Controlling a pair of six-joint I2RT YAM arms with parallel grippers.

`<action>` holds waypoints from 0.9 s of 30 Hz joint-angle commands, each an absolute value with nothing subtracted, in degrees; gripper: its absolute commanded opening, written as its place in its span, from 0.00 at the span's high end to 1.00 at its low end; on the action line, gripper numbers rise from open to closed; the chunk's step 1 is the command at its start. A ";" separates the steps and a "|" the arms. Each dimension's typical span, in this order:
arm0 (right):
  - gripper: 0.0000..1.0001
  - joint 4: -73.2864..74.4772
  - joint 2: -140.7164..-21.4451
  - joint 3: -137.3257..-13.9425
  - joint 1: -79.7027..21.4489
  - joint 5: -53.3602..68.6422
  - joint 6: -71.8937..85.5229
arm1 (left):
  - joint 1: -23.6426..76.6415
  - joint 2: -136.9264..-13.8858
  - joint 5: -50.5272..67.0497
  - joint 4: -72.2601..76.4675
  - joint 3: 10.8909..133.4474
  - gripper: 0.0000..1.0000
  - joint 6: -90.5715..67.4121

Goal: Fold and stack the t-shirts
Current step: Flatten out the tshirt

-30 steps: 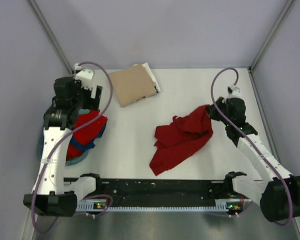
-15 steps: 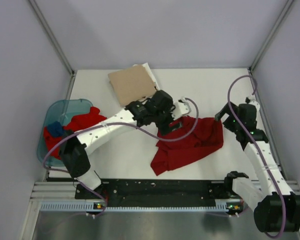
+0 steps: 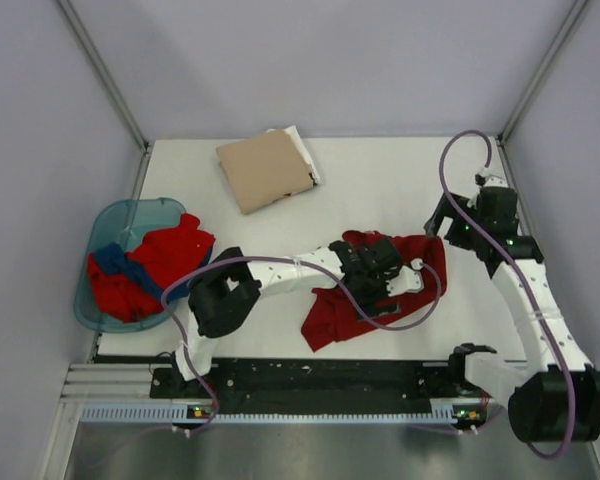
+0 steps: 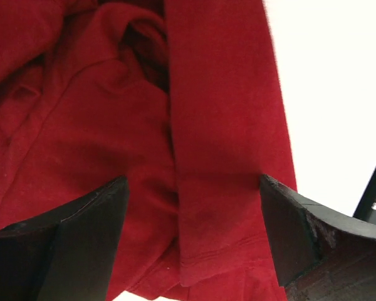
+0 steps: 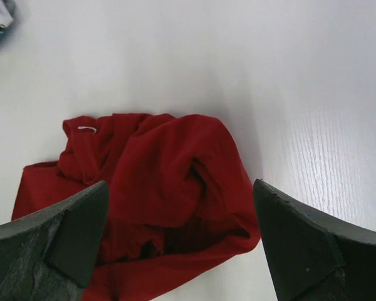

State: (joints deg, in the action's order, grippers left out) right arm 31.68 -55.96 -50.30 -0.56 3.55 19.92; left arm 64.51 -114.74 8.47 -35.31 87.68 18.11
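A dark red t-shirt (image 3: pixel 325 315) lies crumpled in the middle of the table, also in the left wrist view (image 4: pixel 113 125) and the right wrist view (image 5: pixel 156 175). My left gripper (image 3: pixel 380 262) reaches across from the left and hangs open just over the shirt's folds (image 4: pixel 191 232), with cloth below both fingers and none pinched. My right gripper (image 3: pixel 445 225) is open above the shirt's right edge (image 5: pixel 182 241), holding nothing. A folded tan t-shirt (image 3: pixel 265 170) lies on a white one (image 3: pixel 302 145) at the back.
A translucent teal tub (image 3: pixel 95 235) stands at the left edge with red t-shirts (image 3: pixel 170 250) and a blue one (image 3: pixel 110 260) heaped in it. The black base rail (image 3: pixel 310 375) runs along the near edge. Grey walls close in the left, right and back.
My right gripper opened and let go of the dark red shirt, which sank onto the table. The left arm swung from the tub across to the shirt and moved further right over it.
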 commanded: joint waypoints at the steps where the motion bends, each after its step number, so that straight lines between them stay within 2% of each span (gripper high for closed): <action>1: 0.08 30.41 -65.71 -56.24 -0.26 4.13 16.44 | 63.90 -115.13 4.22 -34.46 90.18 0.11 17.23; 4: 0.10 28.66 -73.98 -58.71 -1.57 3.78 16.52 | 63.90 -116.01 5.36 -34.98 89.39 0.11 17.93; 8: 0.12 26.63 -84.43 -61.95 -5.09 2.82 16.26 | 63.02 -116.11 0.89 -36.38 87.63 0.11 19.33; 12: 0.16 27.25 -92.19 -63.20 -6.85 3.51 15.56 | 59.60 -114.70 5.08 -39.02 85.61 0.11 19.86; 14: 0.23 27.25 -93.25 -62.23 -6.86 3.69 15.64 | 57.84 -115.13 7.81 -40.07 83.86 0.12 20.83; 15: 0.36 27.25 -93.25 -61.97 -6.86 4.65 15.64 | 56.79 -115.57 8.00 -40.17 82.98 0.14 20.57; 17: 0.58 27.25 -92.47 -62.48 -6.86 6.67 15.47 | 54.50 -116.45 9.04 -41.74 83.05 0.32 20.56; 18: 0.76 27.42 -92.03 -63.19 -6.77 7.64 15.47 | 53.54 -116.63 9.66 -42.88 83.40 0.46 21.35; 20: 0.98 27.95 -90.97 -65.29 -6.86 9.49 15.64 | 51.69 -116.37 9.67 -44.90 84.81 0.82 23.02; 21: 1.00 28.04 -90.18 -66.87 -6.86 10.36 15.91 | 50.55 -115.76 8.19 -45.26 85.95 1.00 23.38; 27: 1.00 30.49 -86.32 -81.18 -6.77 11.25 15.91 | 37.73 -109.43 0.53 -47.81 102.00 1.00 26.71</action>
